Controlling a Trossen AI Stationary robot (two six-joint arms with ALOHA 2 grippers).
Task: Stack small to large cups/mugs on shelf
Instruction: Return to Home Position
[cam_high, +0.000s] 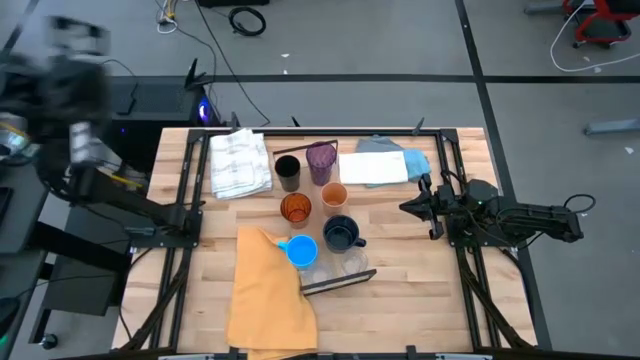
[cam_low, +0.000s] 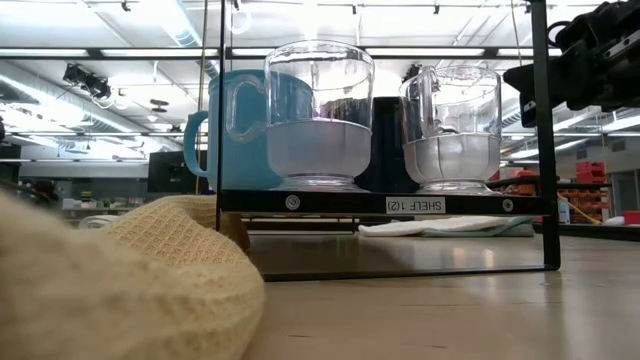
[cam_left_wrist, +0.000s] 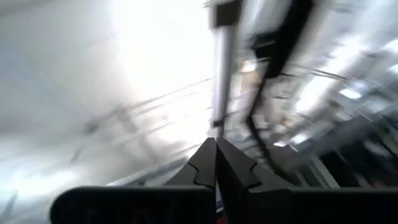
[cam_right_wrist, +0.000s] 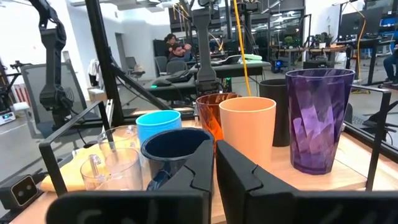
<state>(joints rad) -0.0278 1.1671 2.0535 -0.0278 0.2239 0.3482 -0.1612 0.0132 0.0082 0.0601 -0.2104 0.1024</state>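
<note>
The cups stand grouped mid-table: black cup (cam_high: 287, 172), purple tumbler (cam_high: 321, 160), peach cup (cam_high: 334, 195), orange tumbler (cam_high: 296, 209), navy mug (cam_high: 341, 234) and blue mug (cam_high: 301, 250). Two clear mugs (cam_low: 318, 120) (cam_low: 452, 128) rest by their bases on the dark-edged, labelled shelf (cam_low: 380, 203). My right gripper (cam_high: 405, 208) hangs level at the table's right side, shut and empty, pointing at the cups (cam_right_wrist: 215, 155). My left arm (cam_high: 70, 70) is raised beyond the table's far left corner. Its gripper (cam_left_wrist: 216, 155) is shut, empty and tilted up toward the ceiling.
A mustard-yellow cloth (cam_high: 268, 290) lies at the near left and fills the low view's near left (cam_low: 120, 290). Folded cloths lie at the far side, a checked one (cam_high: 240, 162) and a white and blue one (cam_high: 385, 165). Dark metal frame bars (cam_high: 190, 180) (cam_high: 455, 180) run along both table sides.
</note>
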